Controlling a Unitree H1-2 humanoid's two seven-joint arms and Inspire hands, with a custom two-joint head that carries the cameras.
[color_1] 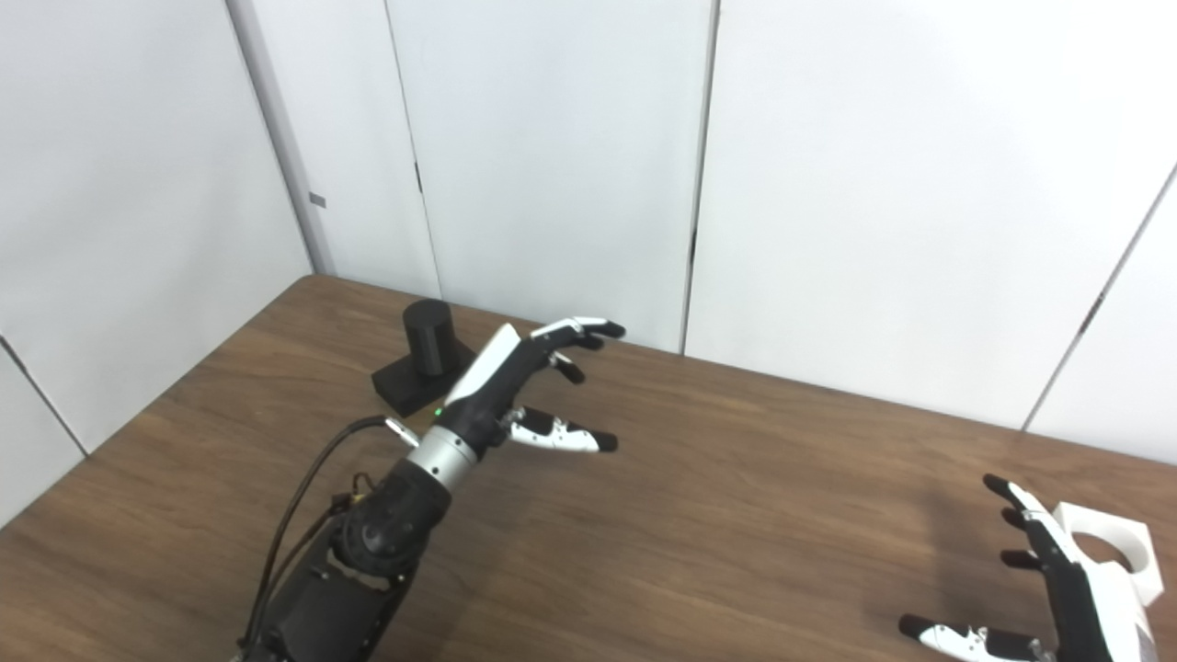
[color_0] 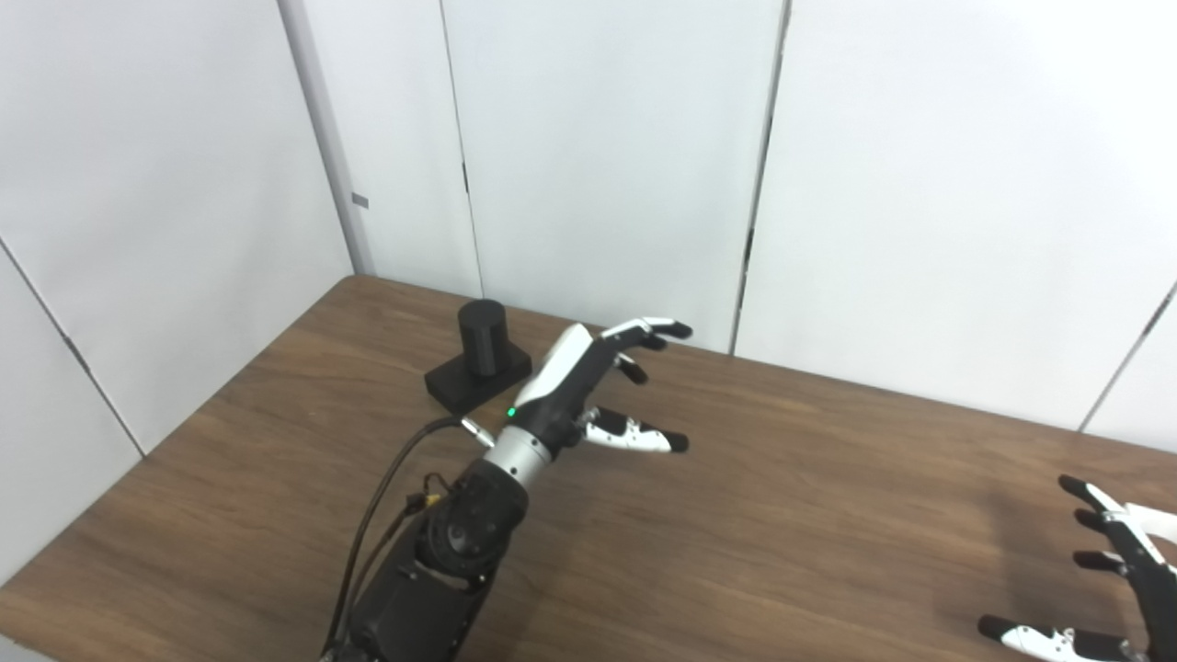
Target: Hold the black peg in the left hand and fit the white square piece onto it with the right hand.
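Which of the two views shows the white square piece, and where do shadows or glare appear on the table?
Right eye view: white square piece visible behind the right hand; soft shadow left of that hand. Left eye view: piece mostly out of frame; faint sheen on the table, black peg sharp.

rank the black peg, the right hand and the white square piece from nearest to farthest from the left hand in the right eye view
1. black peg, just behind-left of the left hand, on its base.
2. right hand, far right, near edge.
3. white square piece, just beyond the right hand.
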